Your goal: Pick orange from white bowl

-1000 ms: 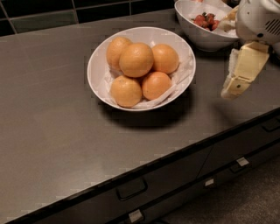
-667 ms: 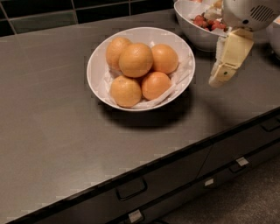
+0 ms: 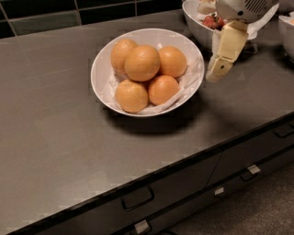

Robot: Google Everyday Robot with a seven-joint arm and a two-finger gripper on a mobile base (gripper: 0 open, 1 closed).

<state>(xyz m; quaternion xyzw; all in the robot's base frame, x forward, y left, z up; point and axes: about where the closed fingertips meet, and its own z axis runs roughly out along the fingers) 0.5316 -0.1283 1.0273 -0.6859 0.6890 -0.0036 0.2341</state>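
The orange [image 3: 142, 63], the largest and palest of five fruits, sits on top in the middle of the white bowl [image 3: 98, 73]. The bowl is wide, shallow and lined with crinkled white paper. It stands on the dark counter, up and centre in the camera view. My gripper [image 3: 216, 75] is cream-coloured and hangs down from the arm at the upper right. Its tip is just outside the bowl's right rim, above the counter and apart from the fruit. It holds nothing that I can see.
A deeper white bowl with red berries [image 3: 196, 24] stands behind the gripper at the upper right. Another white vessel [image 3: 287, 33] is at the right edge. The counter's front edge [image 3: 183, 167] runs diagonally, with drawers and handles below. A dark tiled wall [image 3: 69, 11] is behind.
My gripper has moved left, from near the right edge of the counter to just beside the white bowl's right rim. The fruit and bowls have not moved.
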